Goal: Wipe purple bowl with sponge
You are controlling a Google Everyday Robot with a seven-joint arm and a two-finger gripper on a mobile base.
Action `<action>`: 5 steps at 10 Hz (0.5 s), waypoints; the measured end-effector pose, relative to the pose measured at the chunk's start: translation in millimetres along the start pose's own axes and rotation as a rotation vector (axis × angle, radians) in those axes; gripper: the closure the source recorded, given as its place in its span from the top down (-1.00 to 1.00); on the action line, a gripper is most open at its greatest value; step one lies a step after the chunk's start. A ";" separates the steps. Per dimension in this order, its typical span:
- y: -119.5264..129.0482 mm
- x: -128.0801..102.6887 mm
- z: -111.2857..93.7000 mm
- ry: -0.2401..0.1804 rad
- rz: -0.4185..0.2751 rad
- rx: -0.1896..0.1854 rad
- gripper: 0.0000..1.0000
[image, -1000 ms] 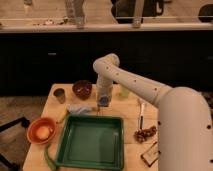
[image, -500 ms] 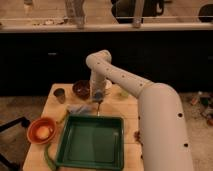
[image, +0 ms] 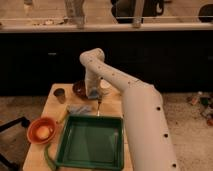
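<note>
Wooden table [image: 51, 103] is standing before a dark counter. Nearest, a green tray [image: 90, 141] is lying on it, and an orange bowl [image: 41, 130] is sitting just left of the tray. Just beyond the tray, a flat, pale blue-grey piece [image: 79, 108] is lying. Farther beyond the tray, the white arm's [image: 142, 117] gripper [image: 94, 95] is pointing down, fingers pressed together and pinching the sponge [image: 93, 92], right beside the purple bowl [image: 79, 88]. A metal cup [image: 59, 94] is standing beyond the tray's left corner.

Taking the tray [image: 90, 145] as landmark, I see my gripper [image: 94, 94] behind its middle, the far bowl [image: 78, 88] and cup [image: 59, 94] behind-left, a pad [image: 79, 108] just behind its back edge, another bowl [image: 42, 130] left
</note>
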 end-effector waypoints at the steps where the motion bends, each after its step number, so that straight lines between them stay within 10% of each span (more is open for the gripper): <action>1: -3.3 4.0 1.4 -0.005 -0.007 -0.001 -1.00; 5: -15.7 22.3 6.5 -0.020 -0.029 -0.009 -1.00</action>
